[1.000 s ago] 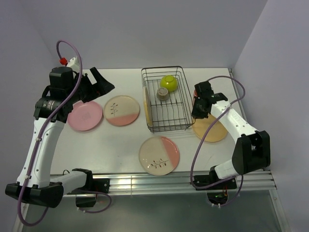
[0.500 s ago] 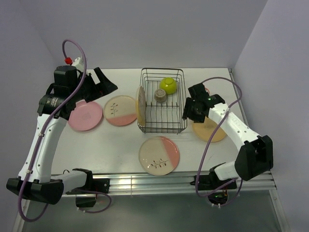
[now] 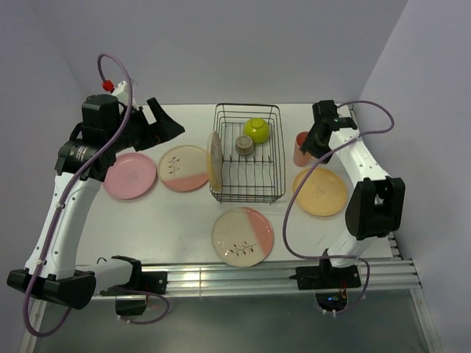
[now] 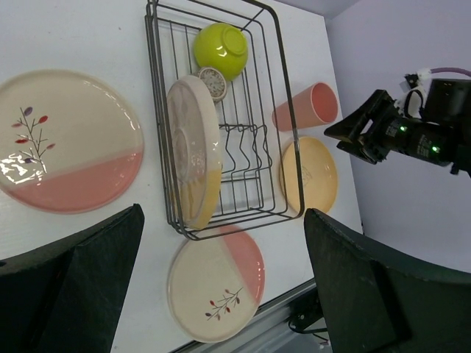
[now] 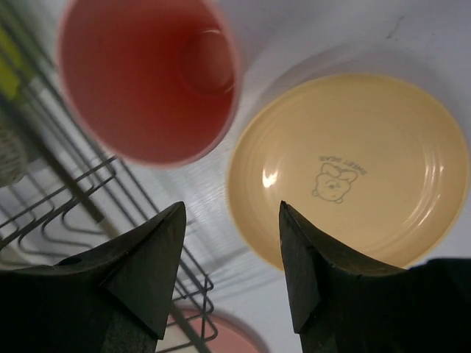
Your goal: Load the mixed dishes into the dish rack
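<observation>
One plate (image 3: 214, 160), bowl (image 3: 257, 129), cup (image 3: 244, 145) inside dish rack (image 3: 246, 194).

The top external camera looks down from above and behind the arm bases (image 3: 121, 273) and takes in the whole table (image 3: 184, 217). The left wrist camera looks down from high and far off, with the dish rack (image 4: 239, 158) at centre frame. The right wrist camera sits close over the salmon-pink tumbler (image 5: 147, 73) and orange-yellow plate (image 5: 353, 169), with rack wires at the left edge. All three views share these things.

place: robot lab cell | evidence: plain lilac walls (image 3: 221, 51), white table (image 3: 184, 213), aluminium mounting rail (image 3: 235, 276)
</observation>
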Available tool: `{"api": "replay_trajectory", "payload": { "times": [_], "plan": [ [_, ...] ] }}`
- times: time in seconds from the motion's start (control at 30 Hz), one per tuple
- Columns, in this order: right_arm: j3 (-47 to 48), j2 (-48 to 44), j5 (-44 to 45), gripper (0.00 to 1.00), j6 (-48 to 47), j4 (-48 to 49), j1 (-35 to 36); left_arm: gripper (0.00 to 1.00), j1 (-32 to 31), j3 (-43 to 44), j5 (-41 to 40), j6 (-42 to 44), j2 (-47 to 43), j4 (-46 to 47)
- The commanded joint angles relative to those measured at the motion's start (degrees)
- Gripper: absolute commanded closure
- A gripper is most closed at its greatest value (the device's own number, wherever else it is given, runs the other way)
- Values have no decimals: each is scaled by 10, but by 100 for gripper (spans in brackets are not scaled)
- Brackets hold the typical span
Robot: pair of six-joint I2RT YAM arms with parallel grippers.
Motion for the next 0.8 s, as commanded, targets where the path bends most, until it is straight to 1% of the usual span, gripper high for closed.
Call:
{"api": "replay_trajectory", "payload": {
  "times": [0.0,0.1,0.23,0.4,0.53,0.77],
  "plan": [
    [27,13,20,39,11,-2,-20,4,-6,24,18,-1,4,-4],
    [34,44,20,40,2,16,-30,5,-7,31,27,-1,2,-11],
    [50,58,9,41,-15,29,-36,5,-7,41,33,2,-6,-22],
    [31,31,-37,42,-3,24,-36,5,-7,27,24,0,-26,-33],
    [11,-1,-54,42,8,33,-35,6,-7,7,26,-9,-36,-22],
    [47,23,-45,42,3,23,-46,7,-7,19,35,-11,-25,-20]
  ]
}}
